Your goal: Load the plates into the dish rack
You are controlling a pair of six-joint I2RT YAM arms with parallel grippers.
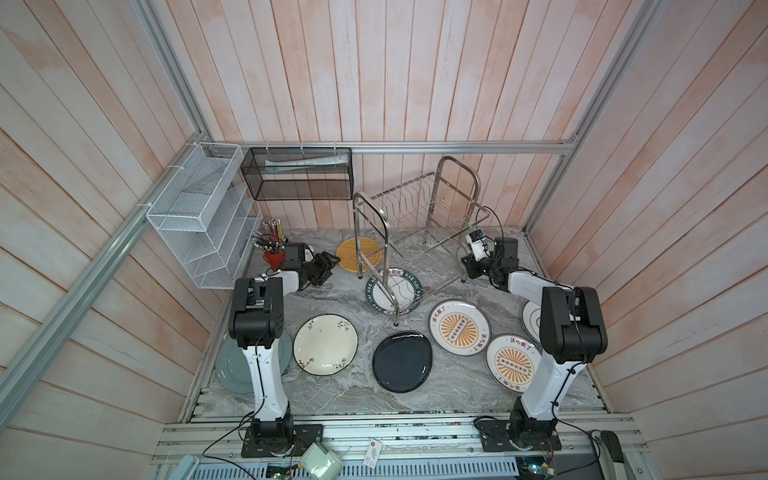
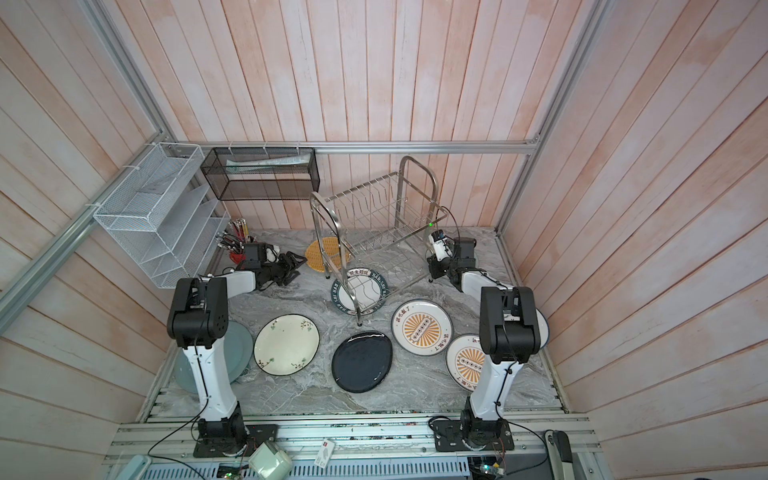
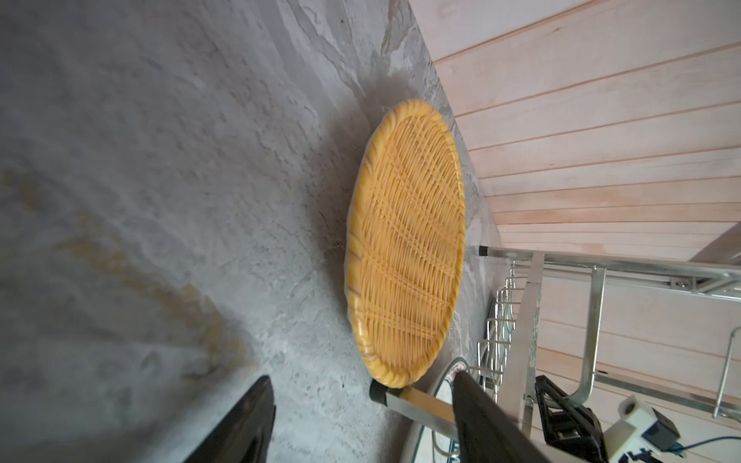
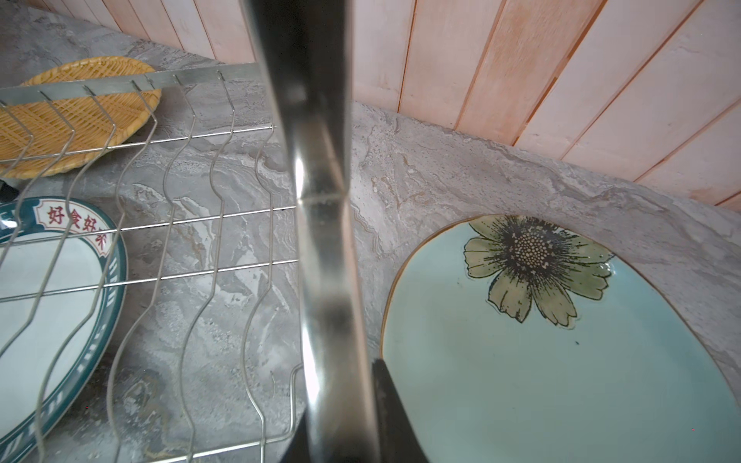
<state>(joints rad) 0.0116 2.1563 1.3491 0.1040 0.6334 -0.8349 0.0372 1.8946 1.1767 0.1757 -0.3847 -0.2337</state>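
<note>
Right gripper (image 4: 337,405) clamped on dish rack (image 4: 316,160) tube, one finger hidden; left gripper (image 3: 361,381) apart, empty.

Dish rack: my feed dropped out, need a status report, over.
Left gripper, jaws open, empty, beside yellow woven plate. Right gripper, jaws shut on dish rack tube. Rack holds no plate yet. In the way: green-rimmed plate under the rack.

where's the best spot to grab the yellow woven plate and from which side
I'd pinch the raised rim of the yellow woven plate on the edge facing the left gripper, coming in low along the table. It lies flat, so only the rim gives a hold, and the wall and a leg of the rack crowd its other sides.
</note>
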